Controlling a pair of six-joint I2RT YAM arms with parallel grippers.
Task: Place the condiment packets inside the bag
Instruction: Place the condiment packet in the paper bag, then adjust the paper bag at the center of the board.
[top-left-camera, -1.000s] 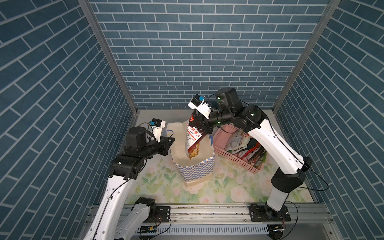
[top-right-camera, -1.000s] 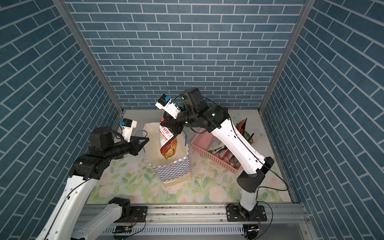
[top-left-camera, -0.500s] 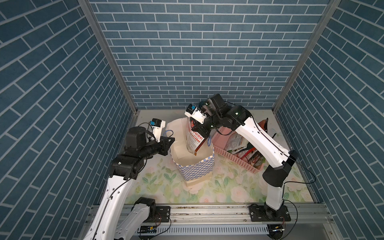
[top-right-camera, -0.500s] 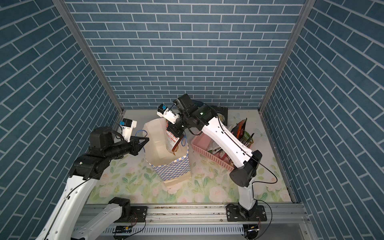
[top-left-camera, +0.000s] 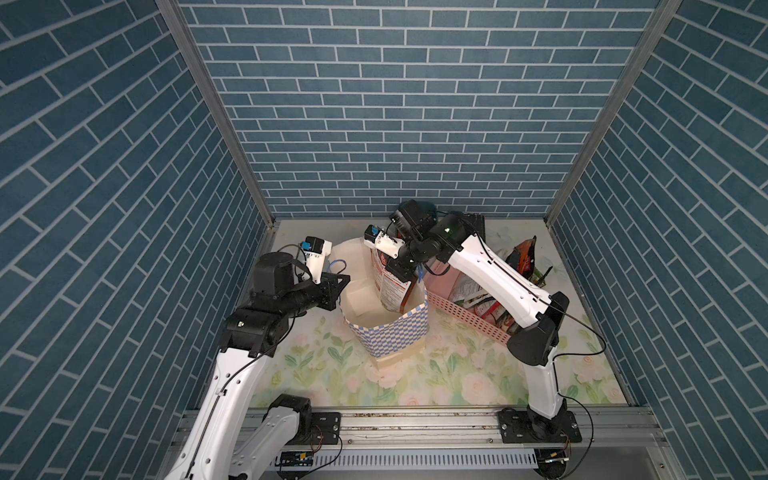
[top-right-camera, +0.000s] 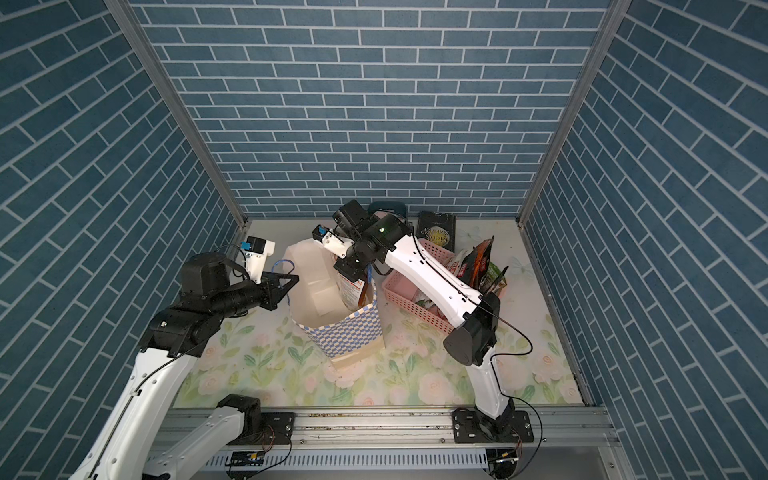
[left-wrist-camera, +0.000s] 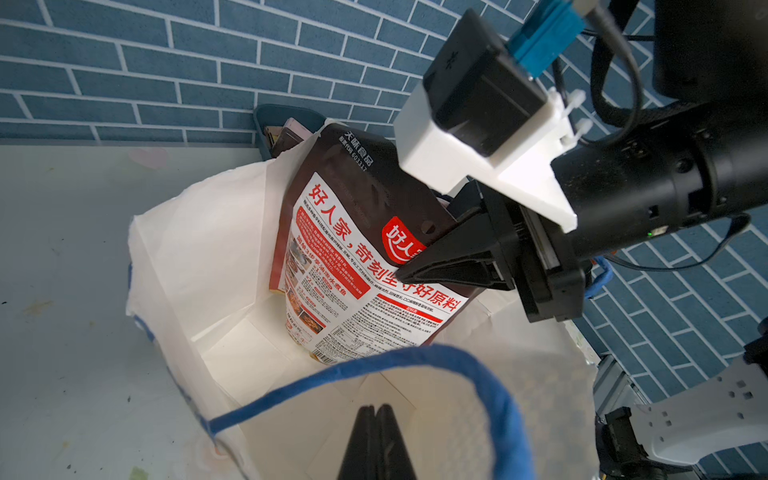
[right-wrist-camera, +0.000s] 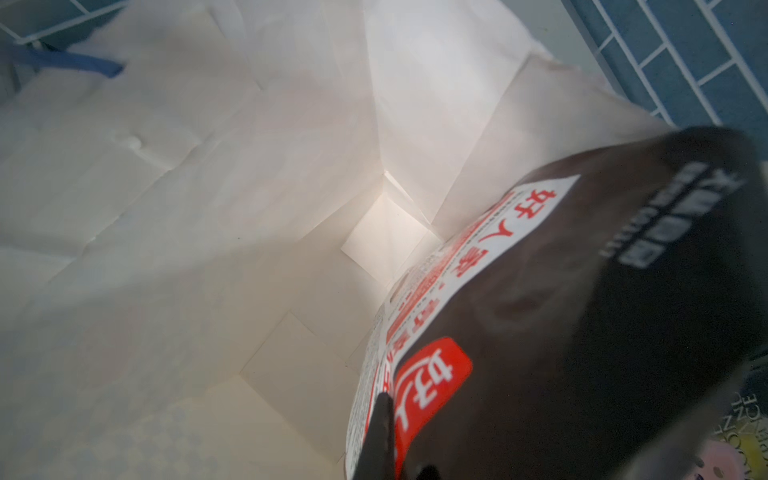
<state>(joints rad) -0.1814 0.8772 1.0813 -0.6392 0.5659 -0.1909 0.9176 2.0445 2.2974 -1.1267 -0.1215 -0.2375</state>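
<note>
Releasing early could hang the packet (left-wrist-camera: 332, 249) on the rim of the bag (top-left-camera: 395, 336) — your right gripper (left-wrist-camera: 405, 272) pinches it half inside; left gripper (left-wrist-camera: 376, 419) sits pressed together.

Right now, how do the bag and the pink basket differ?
The bag is tall checkered paper; the pink basket is low perforated plastic. The bag has one black packet, partly in and gripped by the right claw; the basket holds several packets, leaning loose. Both stand open-topped on the floral mat.
</note>
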